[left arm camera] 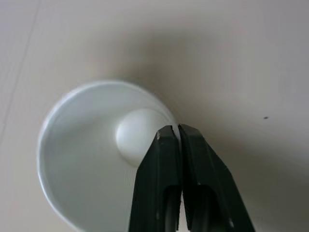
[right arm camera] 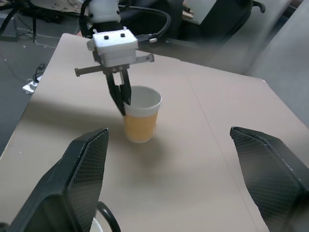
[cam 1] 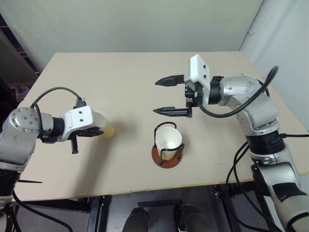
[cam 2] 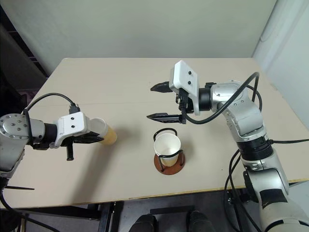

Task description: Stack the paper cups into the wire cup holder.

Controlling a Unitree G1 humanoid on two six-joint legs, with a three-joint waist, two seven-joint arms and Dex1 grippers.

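Two paper cups noted: one (cam 1: 168,138) seated in the wire cup holder (cam 1: 166,156); one (right arm camera: 141,113) just above the table (cam 1: 120,82), rim pinched by the left gripper (right arm camera: 123,100). Right gripper (cam 1: 171,95) spread, empty. Risk: thin rim grip slipping or tipping the cup on lifting.

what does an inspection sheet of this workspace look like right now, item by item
surface: beige table, bare apart from the job's things
job's things: one paper cup seated in the wire cup holder; another cup upright just above the table, its rim pinched
clutter: nothing seen
grippers: left gripper shut on the loose cup's rim; right gripper open, empty, beyond the holder
cables: black cables looped on both arms
surroundings: pale wall behind the table
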